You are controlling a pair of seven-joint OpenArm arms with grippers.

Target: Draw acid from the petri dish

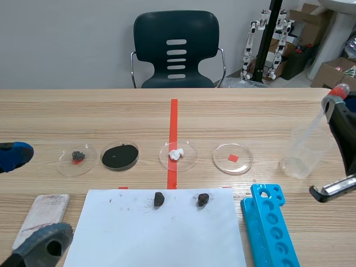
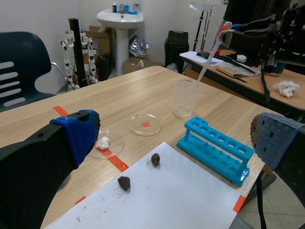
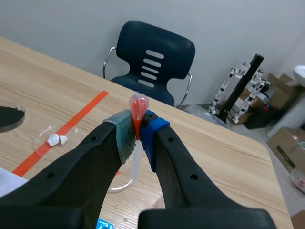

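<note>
A clear pipette (image 1: pixel 320 119) with a red bulb (image 3: pixel 138 106) is pinched just under the bulb by my right gripper (image 3: pixel 137 131), which is shut on it. Its tip points down into a clear beaker (image 1: pixel 300 154) at the table's right. Left of the beaker lie a petri dish (image 1: pixel 232 158) with a red square in it, then a dish with white bits (image 1: pixel 178 156). The pipette (image 2: pixel 212 52) hangs above the beaker (image 2: pixel 185 98), well away from the dishes. My left gripper (image 2: pixel 175 129) is open and holds nothing, well above the table at the near left (image 1: pixel 28 194).
Further left are a dish of black powder (image 1: pixel 119 156) and a dish with a dark lump (image 1: pixel 77 158). White paper (image 1: pixel 161 233) carries two black stones. A blue tube rack (image 1: pixel 270 222) lies near right, a whitish block (image 1: pixel 41 214) near left, a chair (image 1: pixel 176 50) behind.
</note>
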